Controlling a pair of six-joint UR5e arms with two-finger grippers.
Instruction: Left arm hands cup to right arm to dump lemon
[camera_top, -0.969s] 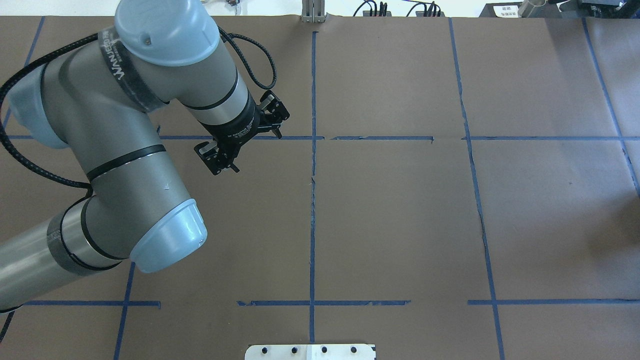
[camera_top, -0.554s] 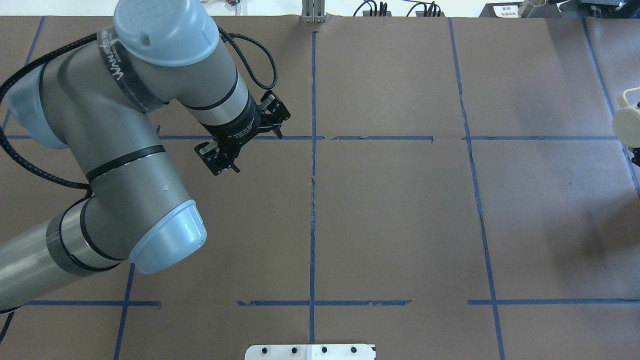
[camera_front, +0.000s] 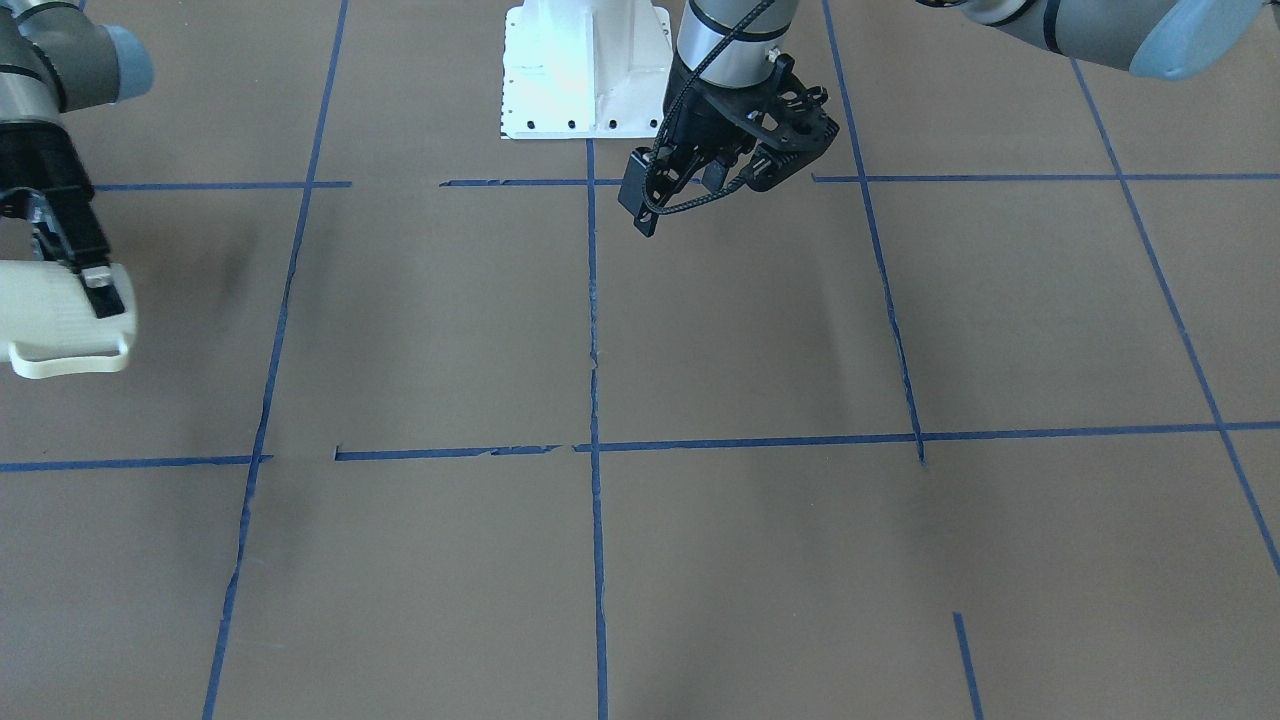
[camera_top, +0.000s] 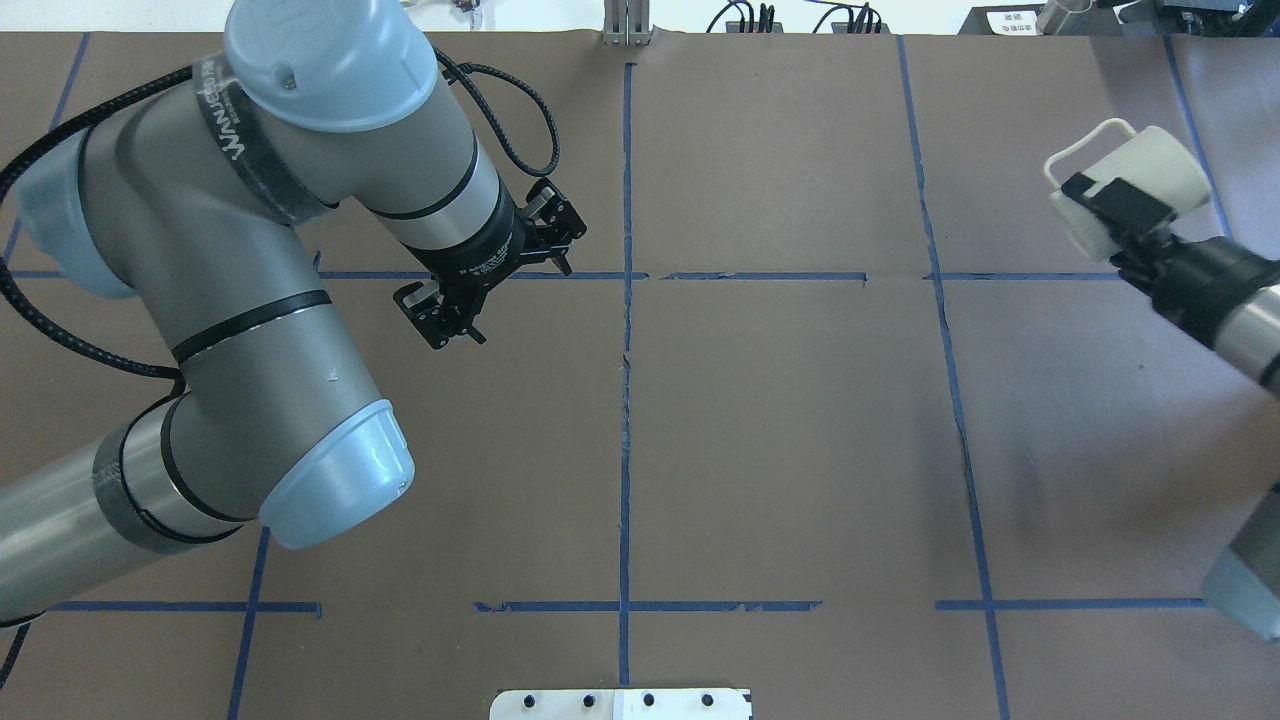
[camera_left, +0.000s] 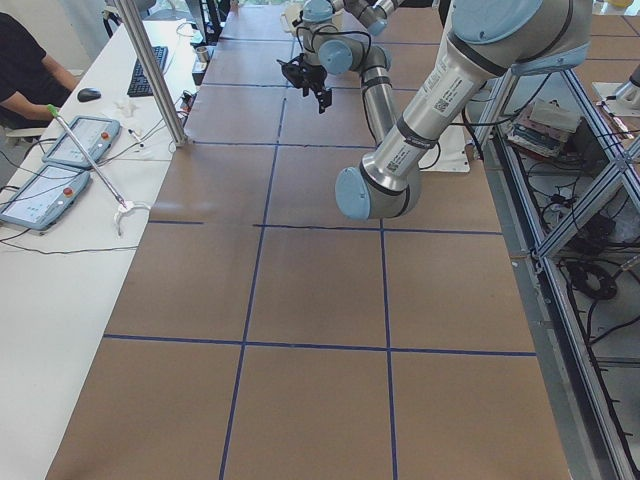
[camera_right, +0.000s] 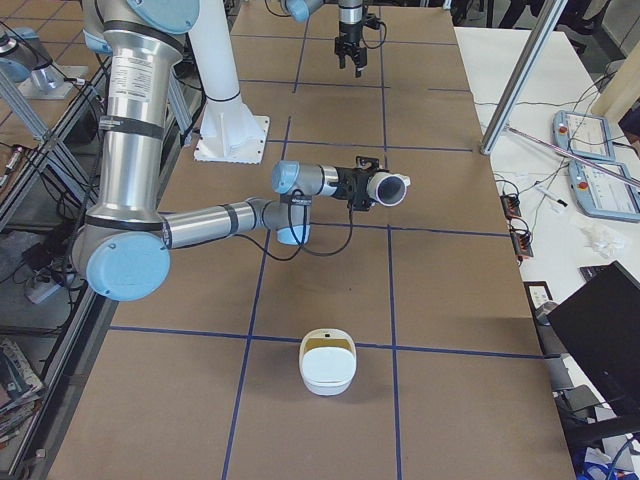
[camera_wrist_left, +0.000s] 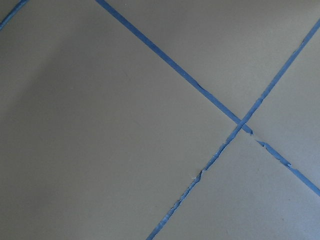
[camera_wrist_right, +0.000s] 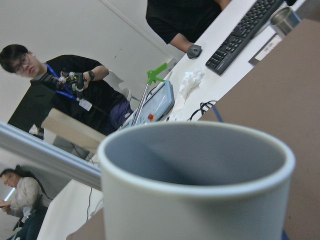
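Evidently the hand-over is still to come: the slim black right gripper (camera_top: 1115, 205) clamps the white ribbed mug (camera_top: 1160, 160), tilted sideways above the right end of the brown paper-covered table (camera_top: 780, 450). The bulky black left gripper (camera_top: 508, 292) hangs spread, empty. Next comes carrying it toward the left gripper; no lemon shows.

Silver-grey tubes on the left arm (camera_top: 250, 300), pale blue domed caps at the joints, thin black seam rings. Dark strap with white lettering (hard to read). Ribbed black cable (camera_top: 497, 76) looping to a black lattice frame. Right arm (camera_top: 1245, 335) likewise silver-grey, black-wristed. White bolted base (camera_front: 585, 80).
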